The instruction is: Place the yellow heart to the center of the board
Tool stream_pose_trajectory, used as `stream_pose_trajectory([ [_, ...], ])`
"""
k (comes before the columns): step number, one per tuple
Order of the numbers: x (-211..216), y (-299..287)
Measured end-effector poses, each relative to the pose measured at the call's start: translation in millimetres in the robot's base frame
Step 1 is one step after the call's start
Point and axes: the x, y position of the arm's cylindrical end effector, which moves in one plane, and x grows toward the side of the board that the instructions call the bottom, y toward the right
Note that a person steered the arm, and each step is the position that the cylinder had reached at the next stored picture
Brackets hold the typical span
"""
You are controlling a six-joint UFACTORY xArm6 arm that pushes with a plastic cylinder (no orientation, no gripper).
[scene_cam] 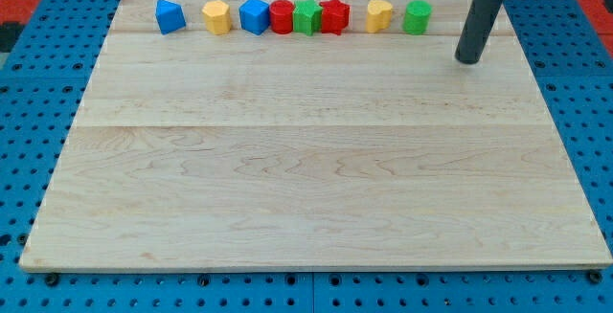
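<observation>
Two yellow blocks lie in a row along the view's top edge of the wooden board. One yellow block sits right of centre and looks like the heart. The other yellow block sits toward the left and looks like a hexagon. My tip rests on the board at the upper right. It is right of and slightly below the row, about a block's width past the green block, and touches nothing. The yellow heart is to the left of that green block.
The row also holds a blue block at the far left, then a blue block, a red block, a green block and a red star packed close together. Blue pegboard surrounds the board.
</observation>
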Motion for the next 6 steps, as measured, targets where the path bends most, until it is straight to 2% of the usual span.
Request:
stream_pose_trajectory([
  [1,-64.7,20.3],
  [2,-99.6,-16.1],
  [3,-109.4,-94.2],
  [5,-39.4,-125.1],
  [6,-34.2,-137.6],
])
